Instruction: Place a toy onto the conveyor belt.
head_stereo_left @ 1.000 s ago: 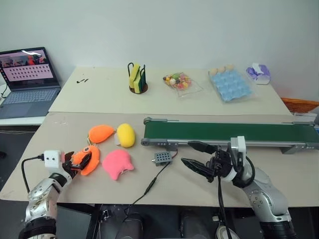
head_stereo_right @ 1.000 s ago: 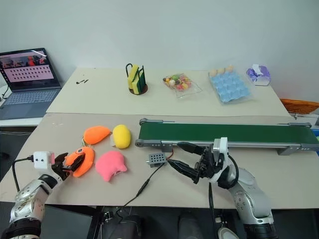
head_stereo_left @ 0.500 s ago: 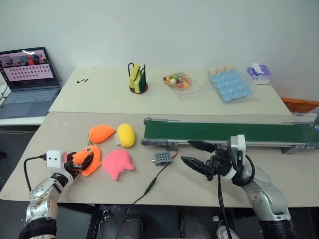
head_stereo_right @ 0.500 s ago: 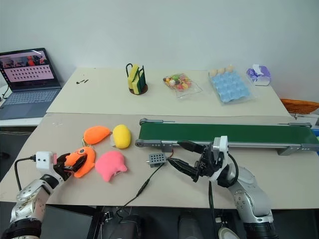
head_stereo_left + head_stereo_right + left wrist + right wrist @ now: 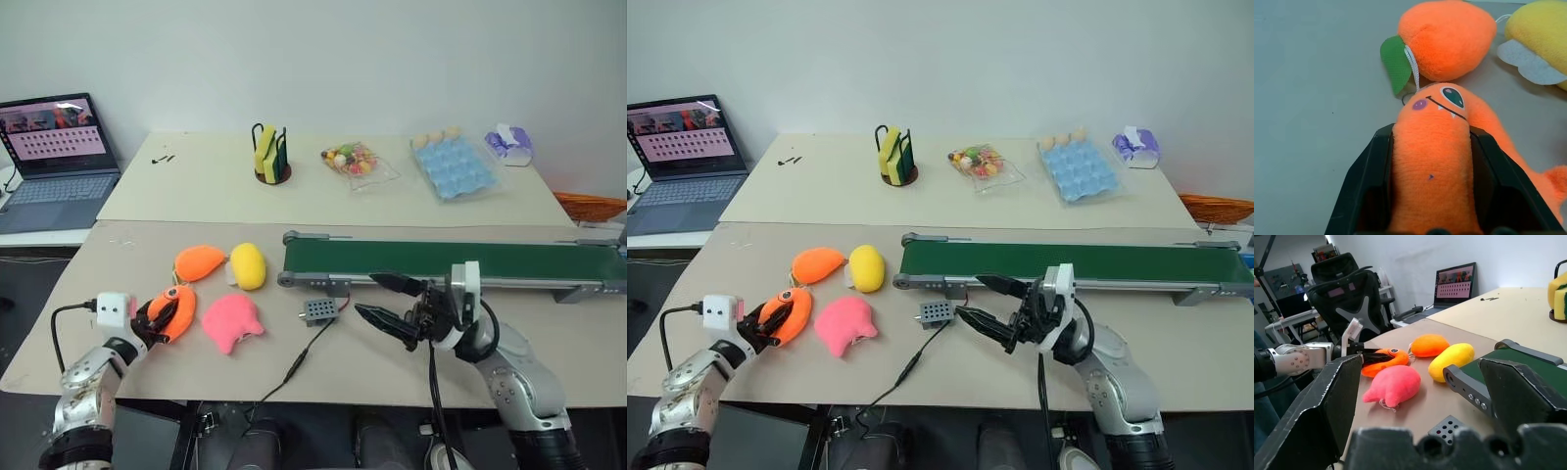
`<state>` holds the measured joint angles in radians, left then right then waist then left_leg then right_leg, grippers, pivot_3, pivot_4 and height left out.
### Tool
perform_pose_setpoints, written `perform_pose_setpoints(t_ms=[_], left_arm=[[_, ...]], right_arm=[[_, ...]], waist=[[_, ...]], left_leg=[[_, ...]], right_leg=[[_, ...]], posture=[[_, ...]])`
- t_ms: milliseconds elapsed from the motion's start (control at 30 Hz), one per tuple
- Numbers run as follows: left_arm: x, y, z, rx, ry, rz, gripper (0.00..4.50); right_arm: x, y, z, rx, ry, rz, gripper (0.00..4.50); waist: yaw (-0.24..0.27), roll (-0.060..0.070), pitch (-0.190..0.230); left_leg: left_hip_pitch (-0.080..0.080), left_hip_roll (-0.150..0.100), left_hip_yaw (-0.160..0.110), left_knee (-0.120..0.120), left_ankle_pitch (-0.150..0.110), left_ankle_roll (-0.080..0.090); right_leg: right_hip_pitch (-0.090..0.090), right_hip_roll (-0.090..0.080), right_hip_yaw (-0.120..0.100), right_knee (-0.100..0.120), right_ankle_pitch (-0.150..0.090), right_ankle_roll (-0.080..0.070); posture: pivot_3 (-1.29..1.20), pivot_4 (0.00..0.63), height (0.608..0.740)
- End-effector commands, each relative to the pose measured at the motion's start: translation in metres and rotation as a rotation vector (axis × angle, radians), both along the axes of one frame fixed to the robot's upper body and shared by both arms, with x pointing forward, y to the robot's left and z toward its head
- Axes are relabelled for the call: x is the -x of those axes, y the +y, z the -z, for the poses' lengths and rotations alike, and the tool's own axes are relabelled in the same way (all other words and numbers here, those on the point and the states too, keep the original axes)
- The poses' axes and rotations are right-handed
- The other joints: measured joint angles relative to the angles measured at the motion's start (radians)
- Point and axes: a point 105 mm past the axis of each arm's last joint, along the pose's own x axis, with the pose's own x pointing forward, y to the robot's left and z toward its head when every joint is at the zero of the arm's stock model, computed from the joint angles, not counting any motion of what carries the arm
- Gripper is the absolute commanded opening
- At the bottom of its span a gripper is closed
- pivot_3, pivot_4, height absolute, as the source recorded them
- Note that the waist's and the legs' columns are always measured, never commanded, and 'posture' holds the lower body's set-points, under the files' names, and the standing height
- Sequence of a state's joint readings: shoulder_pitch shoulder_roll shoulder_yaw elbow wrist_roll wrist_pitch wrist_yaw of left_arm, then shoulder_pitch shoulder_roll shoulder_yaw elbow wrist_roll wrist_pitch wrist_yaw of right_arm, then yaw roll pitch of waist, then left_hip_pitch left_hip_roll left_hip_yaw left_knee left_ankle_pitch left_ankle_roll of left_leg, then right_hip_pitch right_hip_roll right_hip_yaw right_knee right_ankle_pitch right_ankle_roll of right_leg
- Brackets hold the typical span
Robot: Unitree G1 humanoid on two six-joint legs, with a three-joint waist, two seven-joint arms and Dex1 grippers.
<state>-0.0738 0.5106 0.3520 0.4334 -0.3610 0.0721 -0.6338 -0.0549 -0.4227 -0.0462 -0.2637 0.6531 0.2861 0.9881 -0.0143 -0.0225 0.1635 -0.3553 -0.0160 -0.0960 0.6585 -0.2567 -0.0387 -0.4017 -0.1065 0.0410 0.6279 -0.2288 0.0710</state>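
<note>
The bright orange plush monster toy (image 5: 1432,166) lies on the beige table (image 5: 88,264), pinched between the two black fingers of the left gripper (image 5: 1431,161), which press its sides in. At the toy's twelve o'clock, nearly touching it, sits a smooth orange oval plush with a green leaf (image 5: 199,261); a yellow oval plush (image 5: 247,265) lies at about one o'clock and a pink plush (image 5: 231,321) just beside it at three o'clock. These stand between the toy and the long dark-green conveyor belt in its grey frame (image 5: 441,261), well apart at two o'clock. A small grey perforated box (image 5: 318,311) with a black cable lies before the belt's near end. The right gripper (image 5: 384,300) hovers there, spread wide and empty.
</note>
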Motion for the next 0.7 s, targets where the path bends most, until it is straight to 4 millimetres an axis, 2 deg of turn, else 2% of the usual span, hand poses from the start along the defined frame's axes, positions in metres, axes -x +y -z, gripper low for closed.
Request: perform_pose_setpoints(t_ms=[33, 100, 200, 300, 367, 600, 667, 700], left_arm=[[0.005, 0.001, 0.014, -0.013, 0.074, -0.012, 1.98], [0.005, 0.0, 0.014, -0.015, 0.075, -0.011, 1.98], [0.005, -0.002, 0.012, 0.001, 0.061, 0.001, 1.33], [0.005, -0.002, 0.012, -0.005, 0.066, 0.006, 0.42], [0.005, -0.002, 0.012, -0.007, 0.073, 0.007, 0.08], [0.002, 0.004, 0.009, -0.04, 0.052, -0.044, 0.02], [-0.005, 0.008, -0.006, -0.064, -0.023, -0.081, 0.02], [-0.01, 0.008, -0.021, -0.086, -0.095, -0.096, 0.02]], right_arm=[[0.0, 0.001, -0.007, -0.009, -0.027, -0.004, 4.5], [-0.001, 0.001, -0.008, -0.011, -0.029, -0.001, 4.5], [-0.001, 0.002, -0.008, -0.012, -0.03, 0.0, 4.5], [-0.002, 0.002, -0.008, -0.012, -0.029, 0.002, 4.5], [-0.002, 0.002, -0.007, -0.013, -0.029, 0.003, 4.5], [-0.004, 0.001, -0.006, -0.005, -0.027, 0.014, 4.5], [-0.005, 0.0, -0.005, -0.001, -0.025, 0.016, 4.5], [-0.006, 0.0, -0.005, 0.002, -0.024, 0.017, 4.5]], waist=[[0.0, 0.0, 0.0], [0.0, 0.0, 0.0], [0.0, 0.0, 0.0], [0.001, 0.0, 0.0], [0.001, 0.0, 0.0], [0.001, 0.001, 0.0], [0.001, 0.001, 0.001], [0.001, 0.001, 0.001]], left_leg=[[0.0, 0.0, 0.0, 0.0, 0.0, 0.0], [0.0, 0.0, 0.0, 0.0, 0.0, 0.0], [0.0, 0.0, 0.0, 0.0, 0.0, 0.0], [0.0, 0.0, 0.0, 0.0, 0.0, 0.0], [0.0, 0.0, 0.0, 0.0, 0.0, 0.0], [0.0, 0.0, 0.0, 0.0, 0.0, 0.0], [0.0, 0.0, 0.0, 0.0, 0.0, 0.0], [0.0, 0.0, 0.0, 0.0, 0.0, 0.0]], right_leg=[[0.0, 0.0, 0.0, 0.0, 0.0, 0.0], [0.0, 0.0, 0.0, 0.0, 0.0, 0.0], [0.0, 0.0, 0.0, 0.0, 0.0, 0.0], [0.0, 0.0, 0.0, 0.0, 0.0, 0.0], [0.0, 0.0, 0.0, 0.0, 0.0, 0.0], [0.0, 0.0, 0.0, 0.0, 0.0, 0.0], [0.0, 0.0, 0.0, 0.0, 0.0, 0.0], [0.0, 0.0, 0.0, 0.0, 0.0, 0.0]], posture=[[0.0, 0.15, 0.74], [0.0, 0.15, 0.74], [0.0, 0.15, 0.74], [0.0, 0.15, 0.74], [0.0, 0.15, 0.74], [0.0, 0.15, 0.74], [0.0, 0.15, 0.74], [0.0, 0.15, 0.74]])
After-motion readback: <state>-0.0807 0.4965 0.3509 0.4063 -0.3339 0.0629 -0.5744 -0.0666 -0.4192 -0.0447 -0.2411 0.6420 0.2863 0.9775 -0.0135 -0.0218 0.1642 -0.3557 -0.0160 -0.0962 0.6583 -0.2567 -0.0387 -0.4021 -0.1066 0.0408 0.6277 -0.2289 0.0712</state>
